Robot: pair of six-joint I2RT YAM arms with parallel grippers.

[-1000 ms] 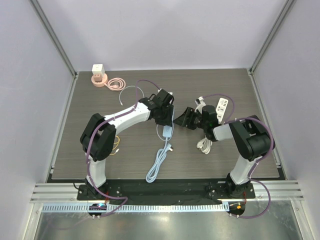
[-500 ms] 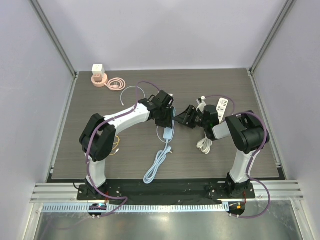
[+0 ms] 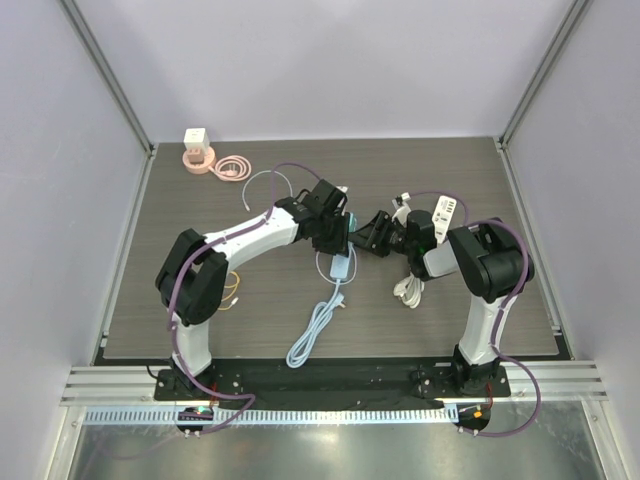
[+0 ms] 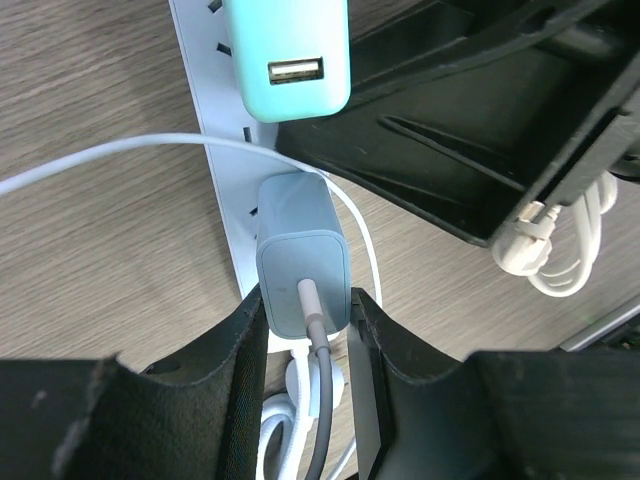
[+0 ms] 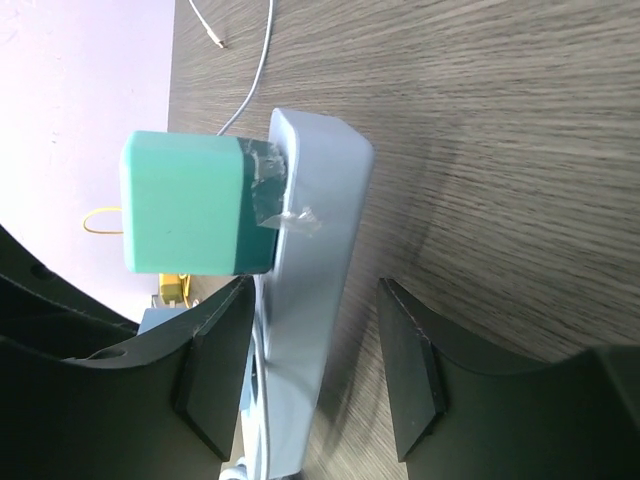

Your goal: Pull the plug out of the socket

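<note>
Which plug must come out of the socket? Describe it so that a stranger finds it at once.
A white power strip lies near the middle of the dark table, carrying two adapters. The target is the pale blue-grey plug held by the left gripper; unlike the mint-green adapter beside it, whose USB port is empty, it has a cable attached.

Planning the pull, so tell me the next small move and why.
Probably close the right gripper on the power strip: its fingers straddle the strip with a gap on one side, so nothing braces it. The left gripper flanks the blue-grey plug, seemingly touching both sides, ready to pull.
</note>
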